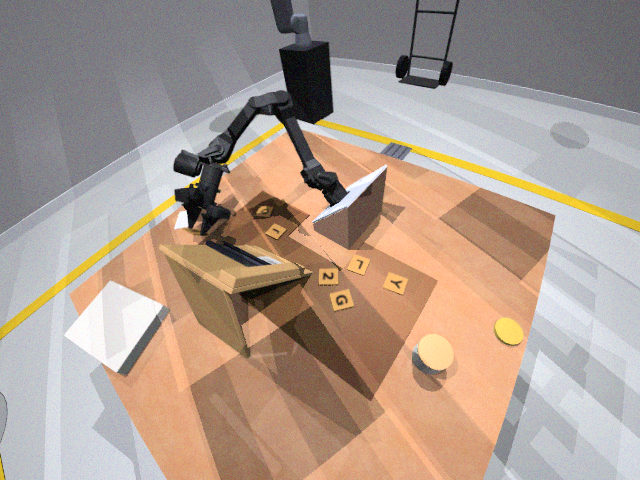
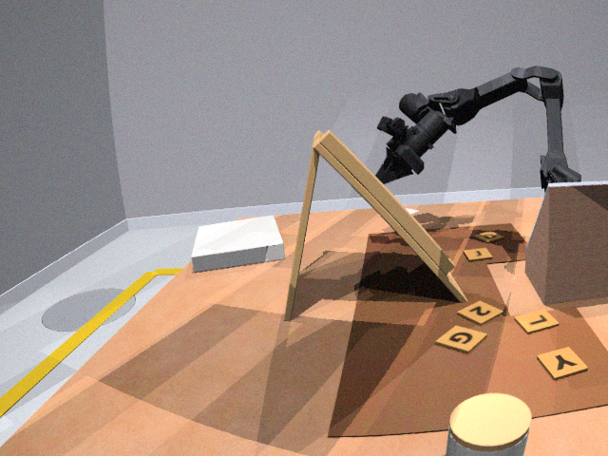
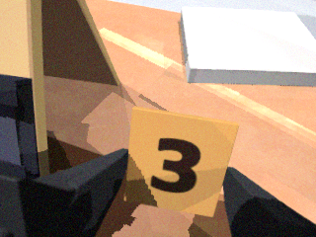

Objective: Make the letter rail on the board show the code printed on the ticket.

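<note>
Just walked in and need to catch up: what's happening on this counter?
The arm's tool is shut on a yellow tile marked 3, holding it in the air beside the far end of the slanted wooden board that carries the dark letter rail. Five more tiles lie flat on the counter: 2, G, L, Y and J. A sixth, in shadow, is unreadable.

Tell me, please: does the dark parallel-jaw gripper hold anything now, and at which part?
Yes. The dark gripper holds the square yellow tile printed "3", fingers pressing its left and right edges near the lower corners.
</note>
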